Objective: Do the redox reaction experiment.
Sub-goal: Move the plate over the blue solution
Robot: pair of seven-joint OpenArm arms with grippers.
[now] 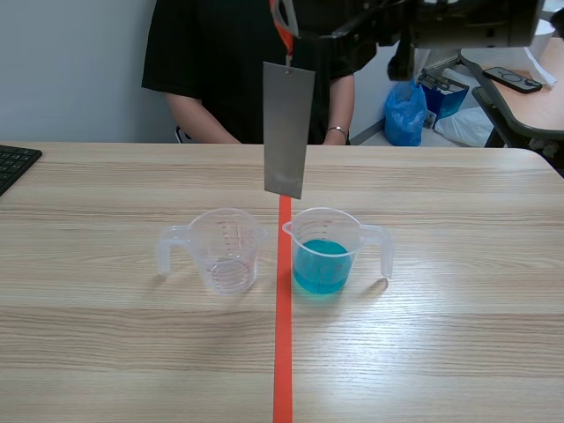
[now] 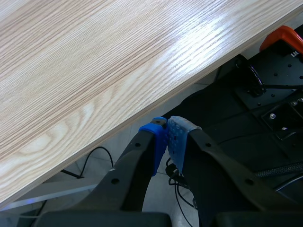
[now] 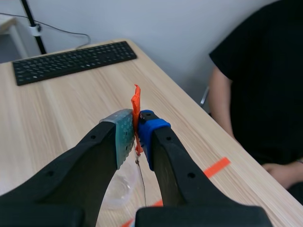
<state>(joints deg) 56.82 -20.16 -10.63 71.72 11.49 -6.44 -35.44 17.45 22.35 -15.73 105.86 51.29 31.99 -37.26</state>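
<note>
Hanging straight below the right fingers [image 3: 120, 137], which pinch its orange tab [image 3: 136, 101], is one metal sheet [image 1: 287, 130], flat, dull grey and rectangular. Lower still stand two clear handled measuring cups on the bench [image 1: 441, 335]: the empty cup [image 1: 220, 249] and the blue-filled cup [image 1: 324, 256]. The left fingers [image 2: 154, 142] are pressed together on nothing, with the bench edge just ahead of them.

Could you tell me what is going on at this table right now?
The right gripper is shut on an orange strip, from which a grey metal plate hangs in the air near an empty cup and a cup of blue liquid, not yet dipped. The left gripper is shut on nothing, beyond the edge of the table. A person sits opposite.
</note>
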